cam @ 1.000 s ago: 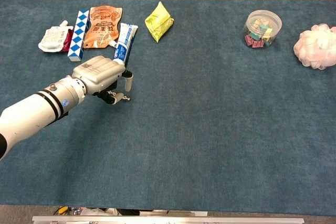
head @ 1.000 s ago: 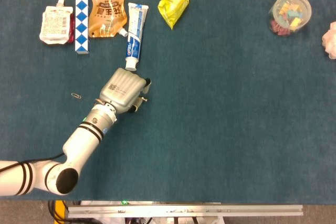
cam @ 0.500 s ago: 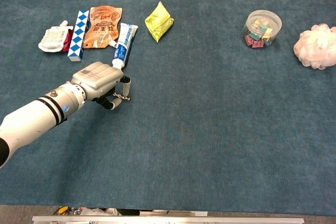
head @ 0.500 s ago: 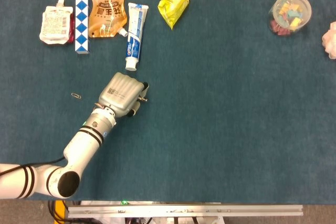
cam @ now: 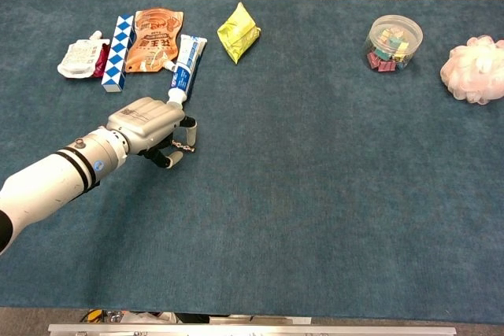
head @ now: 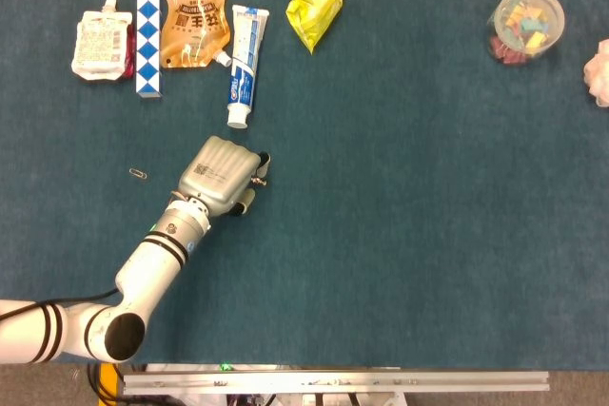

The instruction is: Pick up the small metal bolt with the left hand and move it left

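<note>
My left hand [cam: 150,127] curled, pinching one small bolt [cam: 183,145], one toothpaste tube [head: 245,66] beyond, orange pouch [head: 194,10] print unreadable.

Little can be read. The orange pouch [head: 194,10] carries large white Chinese characters across its middle, too small to make out surely. The toothpaste tube [head: 245,67], just right of the pouch, has blue print that is illegible. The back of the left hand [head: 222,172] bears a small printed label, unreadable.
</note>
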Robot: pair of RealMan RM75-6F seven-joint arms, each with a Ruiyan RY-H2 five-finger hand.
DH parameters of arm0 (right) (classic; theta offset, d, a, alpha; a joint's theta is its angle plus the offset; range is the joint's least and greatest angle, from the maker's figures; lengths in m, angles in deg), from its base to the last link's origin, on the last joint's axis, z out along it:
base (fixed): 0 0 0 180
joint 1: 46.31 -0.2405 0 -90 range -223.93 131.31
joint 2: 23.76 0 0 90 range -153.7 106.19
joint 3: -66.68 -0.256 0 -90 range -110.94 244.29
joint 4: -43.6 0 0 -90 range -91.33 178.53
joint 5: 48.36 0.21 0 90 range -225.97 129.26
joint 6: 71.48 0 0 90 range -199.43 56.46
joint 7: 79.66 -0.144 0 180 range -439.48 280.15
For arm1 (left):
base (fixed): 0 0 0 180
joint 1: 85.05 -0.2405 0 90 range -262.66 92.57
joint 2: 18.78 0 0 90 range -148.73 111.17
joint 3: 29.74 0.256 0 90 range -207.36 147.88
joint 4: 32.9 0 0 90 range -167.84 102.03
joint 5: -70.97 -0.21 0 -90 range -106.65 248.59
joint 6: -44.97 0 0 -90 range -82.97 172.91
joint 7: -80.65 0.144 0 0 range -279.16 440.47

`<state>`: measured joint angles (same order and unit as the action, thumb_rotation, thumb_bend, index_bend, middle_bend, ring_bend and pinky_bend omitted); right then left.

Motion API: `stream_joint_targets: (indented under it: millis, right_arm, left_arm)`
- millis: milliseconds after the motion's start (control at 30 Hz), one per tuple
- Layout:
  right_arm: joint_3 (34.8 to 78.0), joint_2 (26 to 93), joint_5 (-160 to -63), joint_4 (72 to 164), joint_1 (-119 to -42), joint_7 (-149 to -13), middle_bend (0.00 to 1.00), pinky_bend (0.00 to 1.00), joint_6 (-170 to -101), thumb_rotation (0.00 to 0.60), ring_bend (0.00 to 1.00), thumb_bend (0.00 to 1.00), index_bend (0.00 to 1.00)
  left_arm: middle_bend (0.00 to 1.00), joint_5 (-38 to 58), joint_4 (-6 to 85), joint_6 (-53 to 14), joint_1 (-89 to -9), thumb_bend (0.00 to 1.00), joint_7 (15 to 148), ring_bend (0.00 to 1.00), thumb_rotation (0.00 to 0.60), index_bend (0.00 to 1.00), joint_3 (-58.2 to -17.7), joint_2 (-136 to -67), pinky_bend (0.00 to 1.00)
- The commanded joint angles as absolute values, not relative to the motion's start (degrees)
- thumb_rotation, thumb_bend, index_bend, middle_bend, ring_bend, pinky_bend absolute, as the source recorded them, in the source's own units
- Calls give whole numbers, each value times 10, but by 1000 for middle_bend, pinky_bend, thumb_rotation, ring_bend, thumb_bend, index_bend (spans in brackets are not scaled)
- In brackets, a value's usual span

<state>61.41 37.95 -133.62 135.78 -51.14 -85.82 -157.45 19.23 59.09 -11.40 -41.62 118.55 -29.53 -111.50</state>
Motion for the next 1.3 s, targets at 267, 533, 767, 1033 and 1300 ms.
stream_joint_targets:
  millis: [267,533,767,1033,1300]
  right_arm:
    - [614,379,-1336,1358,-509,-859,452,414,-1577,600,398,369,488]
    - [613,378,-1336,1358,-507,-860,455,414,-1579,600,398,369,488]
    - [613,380,-1337,1357,-507,-861,455,414,-1580,600,398,369,488]
    - [614,379,-1339,1356,-504,-864,456,414,-1583,600,398,369,487]
    - [614,379,-1339,1353,-501,-867,459,414,-1585,600,398,370,488]
  left_arm:
    - [1000,184,590,-116,-420,402,1173,993,600,436,-301,-1118,1000]
    - [1000,173,594,-124,-425,402,1163,995,600,470,-303,-1118,1000]
    - [1000,158,603,-133,-431,402,1154,996,600,503,-307,-1109,1000]
    - [1000,170,597,-127,-429,402,1176,996,600,396,-300,-1117,1000]
    - [1000,178,602,-128,-427,402,1190,996,600,312,-302,-1118,1000]
